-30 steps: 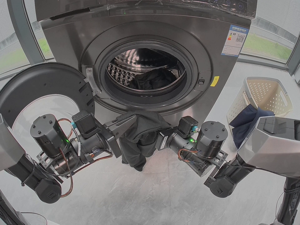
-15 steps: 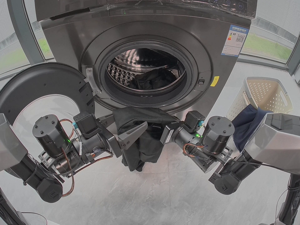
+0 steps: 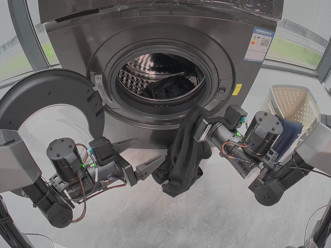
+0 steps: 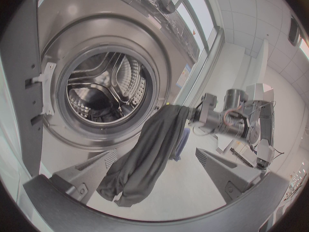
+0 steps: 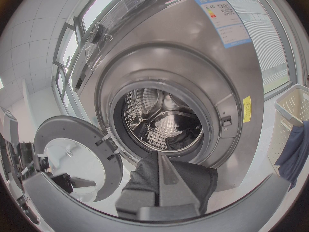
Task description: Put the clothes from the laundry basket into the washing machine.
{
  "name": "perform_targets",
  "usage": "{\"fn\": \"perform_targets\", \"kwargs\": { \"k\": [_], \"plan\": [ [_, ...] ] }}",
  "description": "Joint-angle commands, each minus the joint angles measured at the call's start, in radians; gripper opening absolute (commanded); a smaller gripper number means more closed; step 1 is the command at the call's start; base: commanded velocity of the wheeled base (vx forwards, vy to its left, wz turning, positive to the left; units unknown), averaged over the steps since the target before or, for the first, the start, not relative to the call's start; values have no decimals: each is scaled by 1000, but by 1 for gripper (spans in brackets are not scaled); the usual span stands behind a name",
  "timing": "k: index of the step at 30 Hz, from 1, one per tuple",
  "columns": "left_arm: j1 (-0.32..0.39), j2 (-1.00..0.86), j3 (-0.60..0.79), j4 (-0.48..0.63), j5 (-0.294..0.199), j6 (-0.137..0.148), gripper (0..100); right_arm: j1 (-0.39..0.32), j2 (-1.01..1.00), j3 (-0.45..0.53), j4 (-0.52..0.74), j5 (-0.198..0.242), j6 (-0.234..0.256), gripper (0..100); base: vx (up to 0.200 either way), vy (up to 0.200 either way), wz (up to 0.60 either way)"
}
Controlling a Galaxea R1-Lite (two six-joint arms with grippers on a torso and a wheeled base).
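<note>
Grey left gripper (image 3: pixel 151 150) hung spread and empty, at 7 o'clock from the drum mouth (image 3: pixel 162 81). At 5 o'clock, the right gripper (image 5: pixel 160 165) pinched the black garment (image 3: pixel 184 148), whose hem trailed low. We judged it best to raise the held end above the rim before feeding it in. The laundry basket (image 3: pixel 293 99) stood at 3 o'clock.

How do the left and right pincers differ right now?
The left pincer is open and empty; the right pincer is shut on the dark garment. The left pincer sits lower, near the open door, apart from the garment; the right pincer is raised near the drum opening's lower rim. Both point toward the washing machine.
</note>
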Motion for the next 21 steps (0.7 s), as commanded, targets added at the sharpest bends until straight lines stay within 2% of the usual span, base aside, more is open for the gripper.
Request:
{"fn": "perform_targets", "kwargs": {
  "k": [1, 5, 7, 15, 21],
  "plan": [
    [0, 50, 38, -4, -1, 7, 100, -4, -48, -9, 13, 0, -1, 0, 0, 0, 0],
    [-3, 108, 43, -4, -1, 38, 100, -4, -45, -51, 28, -8, -1, 0, 0, 0, 0],
    [-3, 143, 31, -5, -1, 45, 100, -2, -40, -84, 43, -34, -1, 0, 0, 0, 0],
    [-37, 195, 17, -5, -3, 48, 100, 9, -37, -181, 94, -46, -1, 0, 0, 0, 0],
    [-71, 260, -46, -7, -1, 48, 100, 28, -26, -265, 134, -46, -3, 0, 0, 0, 0]
  ]
}}
